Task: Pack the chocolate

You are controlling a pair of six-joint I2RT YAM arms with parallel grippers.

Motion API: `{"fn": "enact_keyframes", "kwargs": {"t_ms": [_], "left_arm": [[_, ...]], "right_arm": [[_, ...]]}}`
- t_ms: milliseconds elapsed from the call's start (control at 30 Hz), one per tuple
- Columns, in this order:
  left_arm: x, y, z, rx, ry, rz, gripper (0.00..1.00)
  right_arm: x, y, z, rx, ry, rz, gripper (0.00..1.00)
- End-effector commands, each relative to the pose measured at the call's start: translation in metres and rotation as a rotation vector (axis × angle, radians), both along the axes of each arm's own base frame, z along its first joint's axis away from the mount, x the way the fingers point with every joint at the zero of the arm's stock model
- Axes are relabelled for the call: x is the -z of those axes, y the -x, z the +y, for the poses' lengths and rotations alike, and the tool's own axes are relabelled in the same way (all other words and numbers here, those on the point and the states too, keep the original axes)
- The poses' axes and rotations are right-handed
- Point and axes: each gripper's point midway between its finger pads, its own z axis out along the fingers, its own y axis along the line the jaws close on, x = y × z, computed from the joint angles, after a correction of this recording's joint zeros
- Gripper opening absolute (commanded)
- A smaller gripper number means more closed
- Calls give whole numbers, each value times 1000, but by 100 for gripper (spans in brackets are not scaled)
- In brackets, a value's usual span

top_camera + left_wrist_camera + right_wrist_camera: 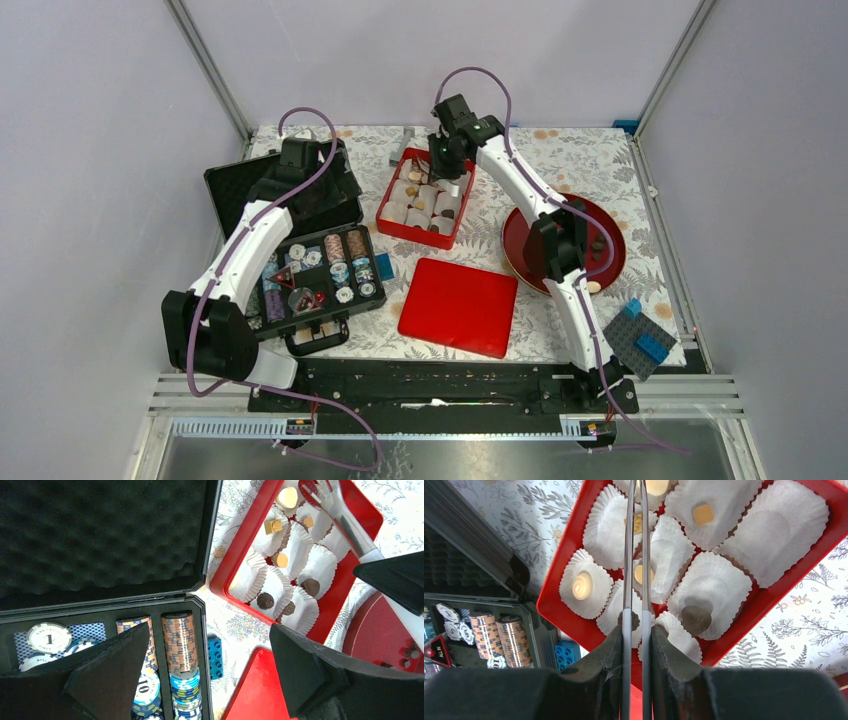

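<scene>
In the red tray [551, 600], tan and brown chocolates [696, 619] fill cups [774, 525]; right tool [636, 630] clamps tongs [628, 555], left tool [209, 630] gapes.

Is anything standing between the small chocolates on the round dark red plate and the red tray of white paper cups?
Yes: the right arm reaches across between the chocolates on the round dark red plate and the red tray. The right gripper holds metal tongs above the tray.

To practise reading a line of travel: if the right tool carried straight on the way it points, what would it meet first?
Probably the white paper cups in the red tray: the tongs that the right tool grips reach over them. How near they are is unclear.
</scene>
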Motion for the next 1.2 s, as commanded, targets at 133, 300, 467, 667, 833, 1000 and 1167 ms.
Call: {"fn": "enact_keyframes", "kwargs": {"t_ms": [133,300,467,667,833,1000,1167], "left_arm": [[-23,-16,-1,9,5,-78,99],[-14,-14,-4,9,31,-60,99],[-11,-15,-10,21,58,-53,99],[-10,-18,-17,41,88,-39,99],[-1,-16,-18,55,77,-11,99],[4,-18,-17,42,68,1,99],[5,-19,-21,57,85,8,99]], "right_arm": [[-100,1,-7,4,-50,-197,16],[-137,12,-61,96,53,-284,17],[-138,53,-165,269,137,-255,18],[-99,121,-284,541,121,-141,21],[-69,170,-313,628,139,-25,26],[-46,200,-326,703,136,57,26],[-35,207,-331,705,172,96,32]]}}
